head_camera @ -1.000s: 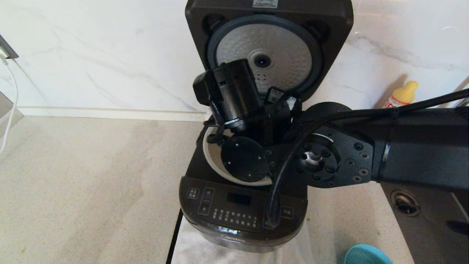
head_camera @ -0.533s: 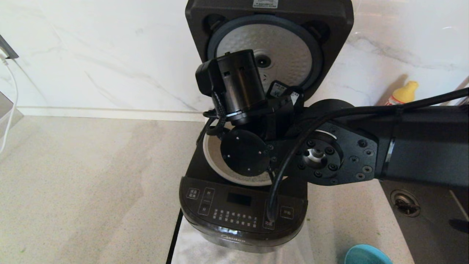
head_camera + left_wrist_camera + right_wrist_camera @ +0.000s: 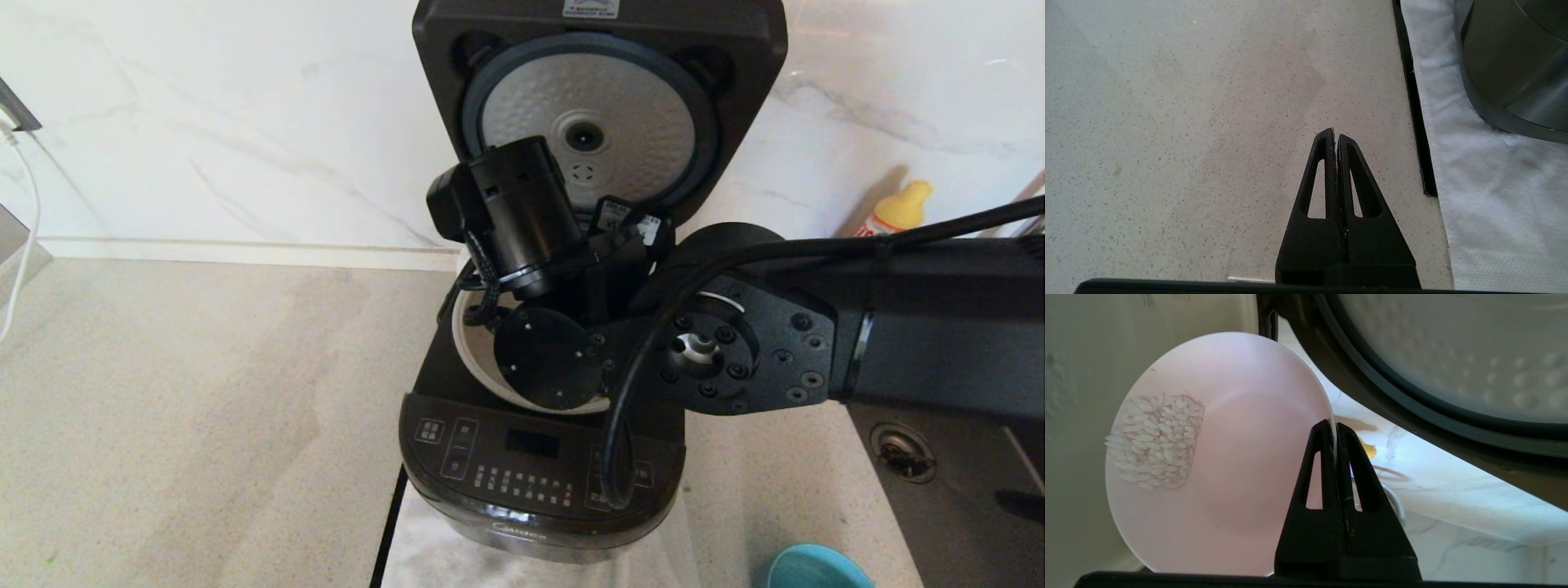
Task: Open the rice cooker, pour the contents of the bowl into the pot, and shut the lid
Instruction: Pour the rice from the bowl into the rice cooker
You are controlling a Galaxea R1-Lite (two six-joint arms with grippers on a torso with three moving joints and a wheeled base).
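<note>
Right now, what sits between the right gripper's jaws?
The pink bowl's thin rim, pinched by the right gripper, with rice grains clinging inside; the right wrist view shows it.

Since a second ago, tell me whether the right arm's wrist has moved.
Yes. The right arm's wrist rose against the lid disc, then sank back to about where it began.

A home kitchen counter

A speckled beige countertop runs up to a white marble-veined wall. On it stands a black rice cooker with its lid up. To the right, a dark sink with a round metal drain is set into the counter, a yellow-capped bottle stands by the wall, and a blue dish lies near the front edge.
</note>
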